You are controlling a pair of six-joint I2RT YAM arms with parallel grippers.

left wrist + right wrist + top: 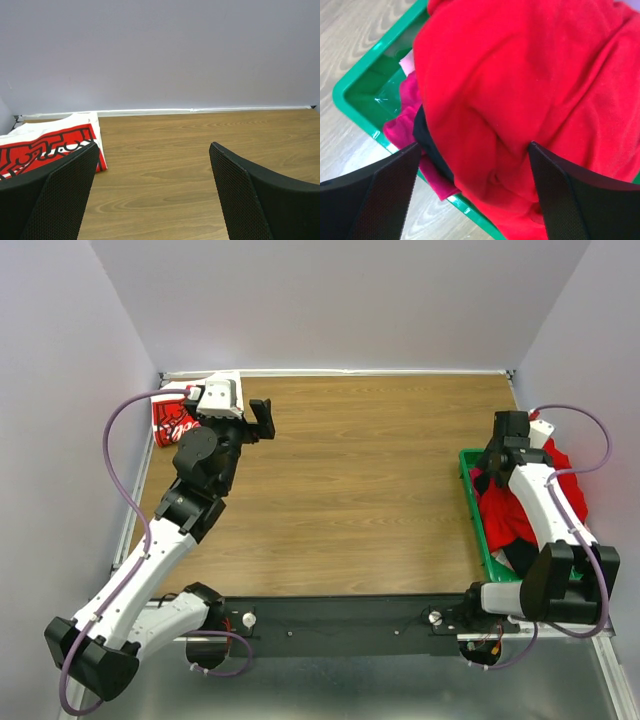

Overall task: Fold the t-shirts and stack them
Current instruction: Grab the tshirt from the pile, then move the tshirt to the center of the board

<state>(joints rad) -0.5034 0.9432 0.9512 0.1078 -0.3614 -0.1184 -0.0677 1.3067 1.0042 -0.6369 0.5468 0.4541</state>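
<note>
my right gripper [473,145] wide open, empty, over green crate [380,75]: plain red t-shirt [520,90] heaped inside, plus pink cloth [402,125], black cloth [432,150]. my left gripper [153,145] open, empty; lettered t-shirt [45,140] folded on table [200,130], far-left corner.

The red t-shirt with white lettering [172,422] is lying folded flat at the tabletop's [360,490] ten o'clock corner. The plain red t-shirt [508,515] is sitting crumpled in the green crate [470,502] at three o'clock.

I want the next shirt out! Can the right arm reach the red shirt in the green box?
Probably yes. The right gripper hangs open just over the red shirt, which lies on top in the green crate, with nothing covering it.
</note>
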